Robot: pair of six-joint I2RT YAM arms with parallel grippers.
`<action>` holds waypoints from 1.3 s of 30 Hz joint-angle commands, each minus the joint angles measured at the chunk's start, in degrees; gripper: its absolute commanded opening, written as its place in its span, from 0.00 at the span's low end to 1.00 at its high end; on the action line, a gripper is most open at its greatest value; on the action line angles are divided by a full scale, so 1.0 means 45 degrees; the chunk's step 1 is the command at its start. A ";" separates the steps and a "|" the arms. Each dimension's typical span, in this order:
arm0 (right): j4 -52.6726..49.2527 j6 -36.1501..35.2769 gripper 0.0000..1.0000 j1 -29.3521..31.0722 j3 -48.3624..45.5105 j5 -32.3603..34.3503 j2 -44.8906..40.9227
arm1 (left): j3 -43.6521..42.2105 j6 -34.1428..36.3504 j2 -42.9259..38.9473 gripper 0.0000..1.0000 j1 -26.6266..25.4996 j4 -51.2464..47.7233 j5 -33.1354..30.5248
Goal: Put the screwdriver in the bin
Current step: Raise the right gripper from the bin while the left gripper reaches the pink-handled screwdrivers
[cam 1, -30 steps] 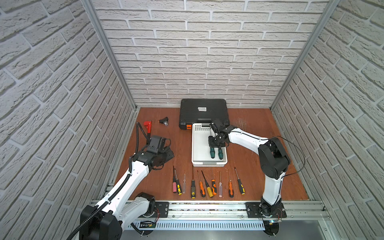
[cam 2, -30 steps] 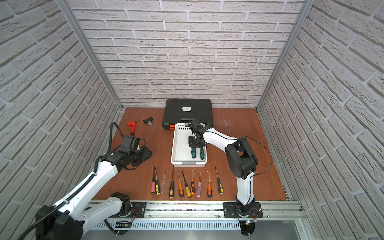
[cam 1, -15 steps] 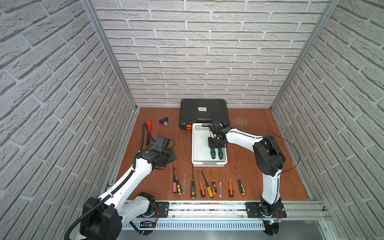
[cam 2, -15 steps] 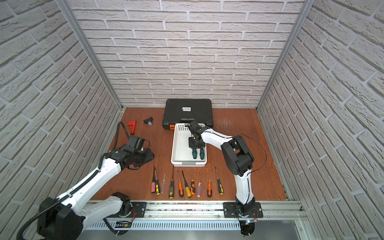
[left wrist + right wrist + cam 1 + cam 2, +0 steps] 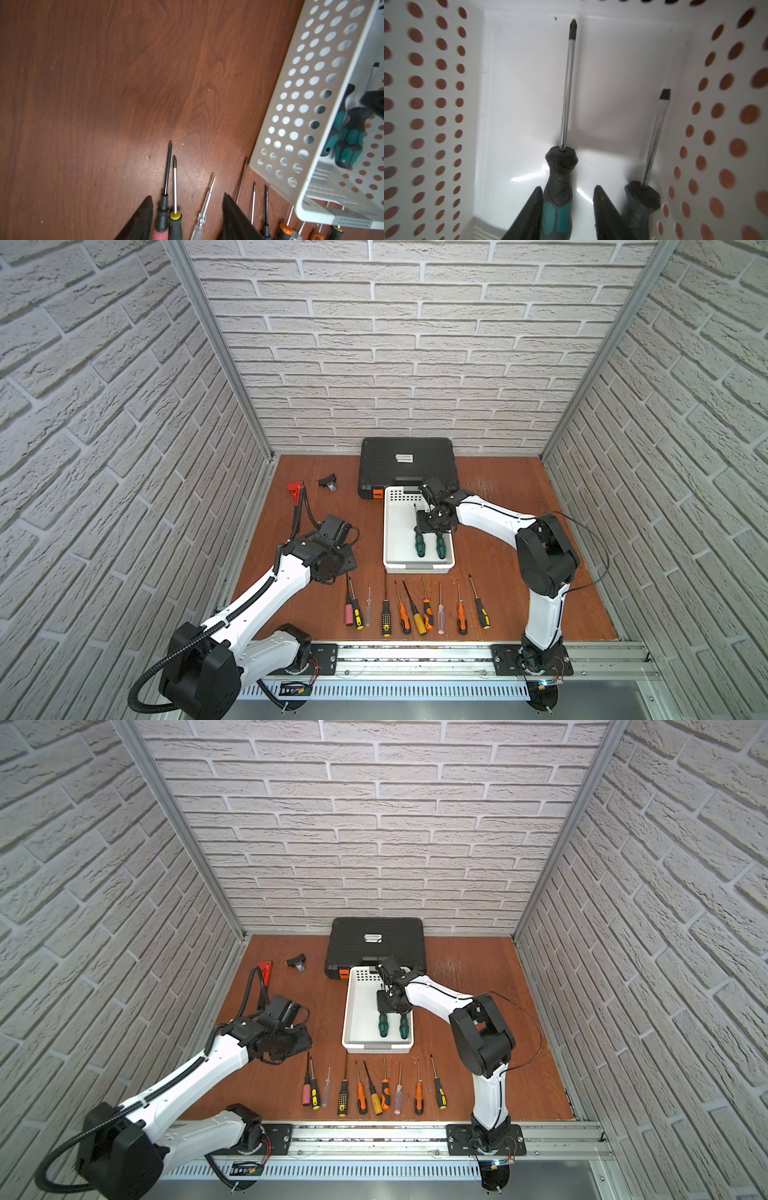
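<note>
Right, the table point(image 5: 498, 481) fills mid-frame in both top views, black case point(image 5: 407, 464) at its top edge, white bin point(image 5: 399, 539) just below. Inside the bin sits the right tool point(image 5: 568, 192), jaws narrowly parted around the screwdriver point(image 5: 560, 164), which lies on the bin floor beside a flat-blade screwdriver point(image 5: 642, 195). Lower left, the left tool point(image 5: 187, 196) hangs half-wide, empty, over the row of screwdrivers point(image 5: 386, 616).

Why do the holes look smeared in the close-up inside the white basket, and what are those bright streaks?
Right wrist view: holes in the bin wall at the frame edges are out of focus, while the Phillips screwdriver shaft is sharp; the streaks on the bin floor are glare. Left wrist view: a pale sheen on the table. Both top views: evenly lit and sharp.
</note>
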 commanded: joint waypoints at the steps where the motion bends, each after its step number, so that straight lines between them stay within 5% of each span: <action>1: 0.0213 -0.0300 0.42 0.0175 0.0146 -0.0080 -0.1412 | 0.0259 -0.0104 0.0026 0.54 -0.0343 -0.0654 -0.0476; 17: 0.0915 -0.0399 0.39 0.1087 -0.1946 -0.0593 -0.5029 | -0.0960 -0.1904 0.0454 0.43 -0.2657 -0.1782 -0.0877; 25: 0.1070 -0.0421 0.36 0.1127 -0.2286 -0.0828 -0.5255 | -0.1809 -0.2664 0.0140 0.33 -0.2950 -0.1720 -0.0682; 39: 0.1162 -0.0249 0.36 0.1127 -0.2915 -0.0812 -0.5464 | -0.2627 -0.3087 0.0012 0.34 -0.3380 -0.0842 -0.0074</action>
